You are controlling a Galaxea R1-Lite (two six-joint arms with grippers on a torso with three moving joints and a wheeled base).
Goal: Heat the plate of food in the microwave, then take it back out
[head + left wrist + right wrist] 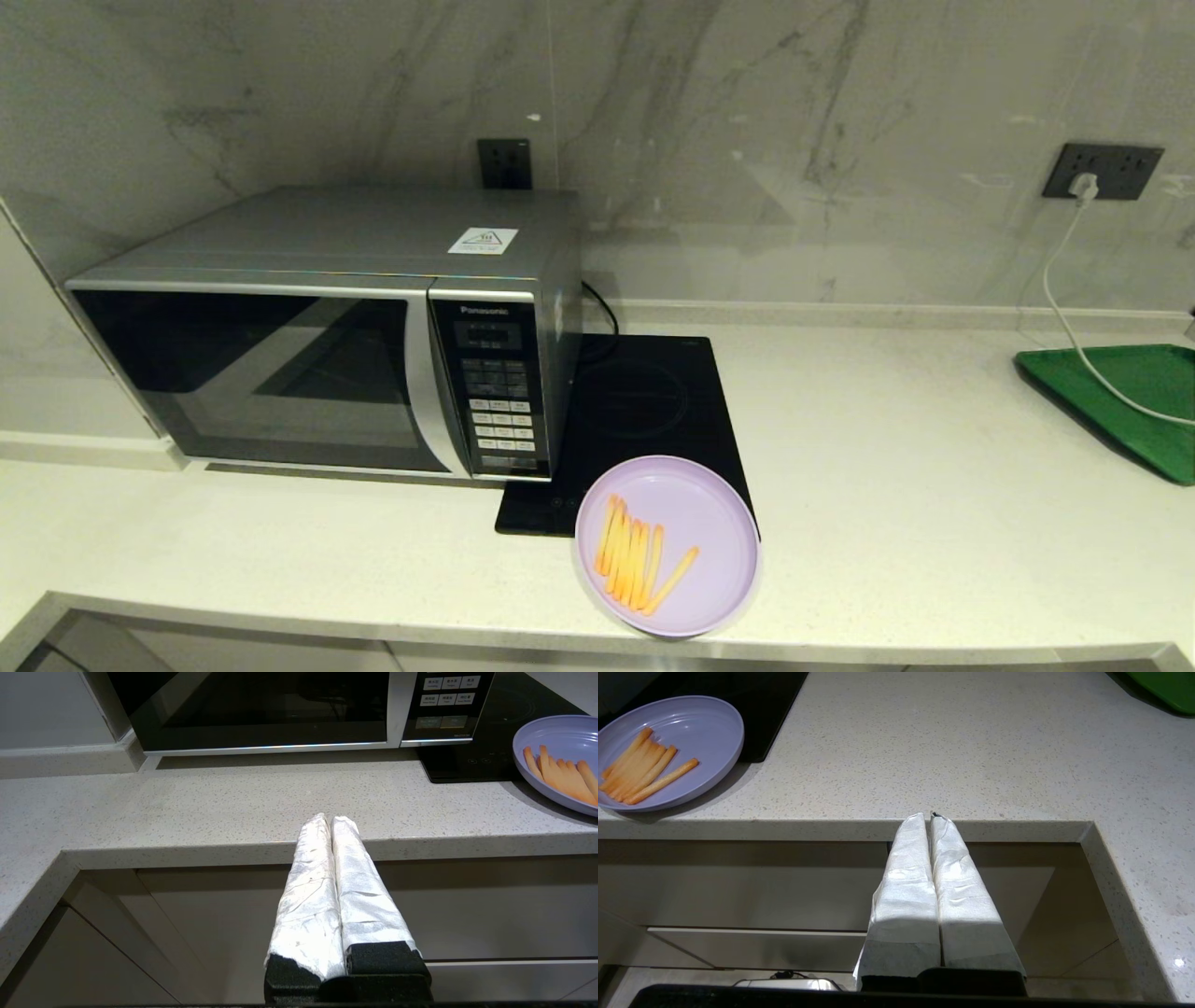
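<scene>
Both arms wait parked below the bench [887, 523] front edge. The left tool [331, 820], its white-wrapped fingers pressed together and empty, points at the closed door of the microwave [327, 345] straight ahead. The right tool [929, 817], likewise closed on nothing, faces open bench. The plate of food [667, 546] sits between the two tools at the near edge, half over the black induction hob [644, 411], within easy reach of either. "Panasonic" reads above the microwave's keypad; the white sticker on its top and the key labels are too small to read. A green tray [1120, 397], crossed by a white cable [1064, 308], lies far beyond the right tool.
</scene>
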